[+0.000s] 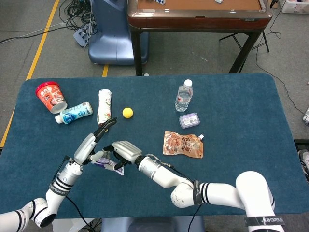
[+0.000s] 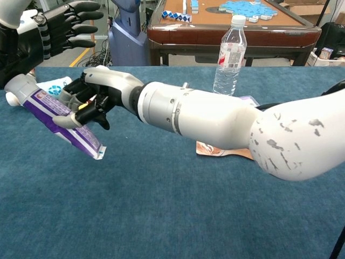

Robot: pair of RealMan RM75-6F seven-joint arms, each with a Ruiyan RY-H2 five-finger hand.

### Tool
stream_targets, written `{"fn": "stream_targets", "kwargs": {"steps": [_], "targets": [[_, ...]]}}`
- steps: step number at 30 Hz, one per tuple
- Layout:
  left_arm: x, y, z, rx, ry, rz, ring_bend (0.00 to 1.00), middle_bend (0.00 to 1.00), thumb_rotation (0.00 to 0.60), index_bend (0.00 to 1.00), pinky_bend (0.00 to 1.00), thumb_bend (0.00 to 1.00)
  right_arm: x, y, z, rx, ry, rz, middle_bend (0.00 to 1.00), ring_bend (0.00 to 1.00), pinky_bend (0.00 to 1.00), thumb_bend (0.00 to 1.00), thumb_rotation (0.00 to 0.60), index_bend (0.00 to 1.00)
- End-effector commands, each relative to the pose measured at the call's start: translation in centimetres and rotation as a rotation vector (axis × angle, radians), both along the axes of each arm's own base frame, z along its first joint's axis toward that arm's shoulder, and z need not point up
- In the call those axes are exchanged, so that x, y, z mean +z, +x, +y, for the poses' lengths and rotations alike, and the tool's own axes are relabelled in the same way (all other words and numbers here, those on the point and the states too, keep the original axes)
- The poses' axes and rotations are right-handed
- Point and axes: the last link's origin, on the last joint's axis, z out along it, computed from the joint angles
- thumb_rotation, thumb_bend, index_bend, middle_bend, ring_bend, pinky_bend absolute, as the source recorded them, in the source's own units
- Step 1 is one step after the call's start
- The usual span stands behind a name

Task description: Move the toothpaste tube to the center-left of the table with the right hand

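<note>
The purple toothpaste tube sits tilted above the tabletop at about 8 o'clock, held by the right hand. The left hand hovers just at its 11 o'clock, fingers spread, holding nothing.

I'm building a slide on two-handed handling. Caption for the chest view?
Right hand grips the purple toothpaste tube above the blue table; left hand open above it.

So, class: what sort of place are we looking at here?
Probably a robotics lab or workshop: a blue-covered table of assorted test items, loose cables on the floor, and yellow floor tape.
</note>
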Motion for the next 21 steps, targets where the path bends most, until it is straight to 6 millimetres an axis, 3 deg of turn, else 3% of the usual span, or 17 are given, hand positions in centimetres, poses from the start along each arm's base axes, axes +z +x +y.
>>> {"fn": "stream_targets", "kwargs": {"steps": [1, 10, 15, 21], "targets": [[0.4, -0.2, 0.1, -0.003, 0.016, 0.022, 0.00, 0.00, 0.000, 0.00, 0.06, 0.02, 0.2, -0.4, -0.1, 0.014, -0.003, 0.024, 0.88, 0.82, 0.70, 0.80, 0.600, 1.00], [2.5, -1.8, 0.5, 0.015, 0.082, 0.103, 0.00, 0.00, 0.000, 0.00, 0.06, 0.02, 1.9, -3.1, -1.0, 0.173, -0.073, 0.267, 0.86, 0.81, 0.70, 0.80, 0.600, 1.00], [3.4, -3.2, 0.2, 0.036, 0.104, 0.175, 0.00, 0.00, 0.000, 0.00, 0.06, 0.02, 3.0, -4.8, -2.0, 0.263, -0.163, 0.433, 0.82, 0.76, 0.63, 0.75, 0.600, 0.99], [3.8, -4.1, -0.5, 0.056, 0.109, 0.227, 0.00, 0.00, 0.000, 0.00, 0.06, 0.02, 2.1, -6.0, -2.1, 0.300, -0.216, 0.552, 0.65, 0.56, 0.47, 0.60, 0.600, 0.75]]}}
